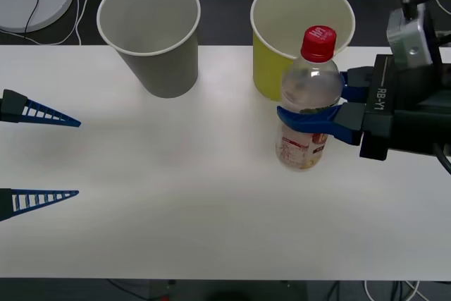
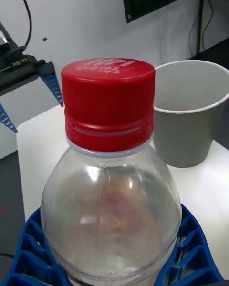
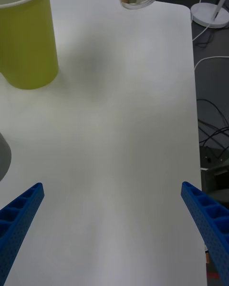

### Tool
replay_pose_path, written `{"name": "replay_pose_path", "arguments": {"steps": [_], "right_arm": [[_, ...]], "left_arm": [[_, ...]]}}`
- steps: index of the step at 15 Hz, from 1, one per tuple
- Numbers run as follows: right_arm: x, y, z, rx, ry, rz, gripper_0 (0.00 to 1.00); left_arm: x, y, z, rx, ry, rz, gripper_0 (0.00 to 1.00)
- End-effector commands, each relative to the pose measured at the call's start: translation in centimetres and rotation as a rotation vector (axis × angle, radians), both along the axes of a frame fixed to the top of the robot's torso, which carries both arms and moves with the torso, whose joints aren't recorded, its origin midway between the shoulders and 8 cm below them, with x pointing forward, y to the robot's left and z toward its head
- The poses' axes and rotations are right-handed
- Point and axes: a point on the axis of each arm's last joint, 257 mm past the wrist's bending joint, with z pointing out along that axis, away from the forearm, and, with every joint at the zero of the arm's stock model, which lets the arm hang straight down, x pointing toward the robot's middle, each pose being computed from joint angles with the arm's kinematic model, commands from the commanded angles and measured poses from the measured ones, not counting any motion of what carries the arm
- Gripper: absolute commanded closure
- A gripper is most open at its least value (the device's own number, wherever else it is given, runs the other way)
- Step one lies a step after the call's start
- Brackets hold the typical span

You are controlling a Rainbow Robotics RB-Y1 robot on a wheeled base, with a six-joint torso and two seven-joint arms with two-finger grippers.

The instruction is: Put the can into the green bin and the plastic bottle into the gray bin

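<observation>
Stretching white under both arms, the desk (image 1: 176, 230). Right tool (image 1: 313, 111) clamps the plastic bottle (image 1: 308, 103) upright, green bin (image 1: 271, 47) just behind, gray bin (image 1: 151, 33) farther left. Left tool (image 1: 70, 156) hangs spread wide, holding nothing.

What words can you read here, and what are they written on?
"RB-Y1": on the right arm, behind the right gripper holding the bottle.
"RB-Y1": on the left arm, seen in the right wrist view.
Bottle cap: raised writing, too blurred to read.
Bottle label: print too small to read.
</observation>
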Motion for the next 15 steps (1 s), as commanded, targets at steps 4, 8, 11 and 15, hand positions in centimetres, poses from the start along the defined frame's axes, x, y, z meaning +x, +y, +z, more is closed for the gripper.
{"name": "replay_pose_path", "arguments": {"steps": [4,8,11,15], "right_arm": [[0.1,2.3,2.2,-0.101,0.045,0.025,1.0],[2.6,3.7,3.2,-0.119,0.052,0.047,1.0],[4.1,4.7,4.0,-0.141,0.052,0.059,1.0],[5.6,4.7,5.1,-0.219,0.039,0.057,1.0]], "left_arm": [[0.0,0.0,0.0,0.0,0.0,0.0,0.0],[0.0,0.0,0.0,0.0,0.0,0.0,0.0],[0.0,0.0,0.0,0.0,0.0,0.0,0.0],[0.0,0.0,0.0,0.0,0.0,0.0,0.0]]}}
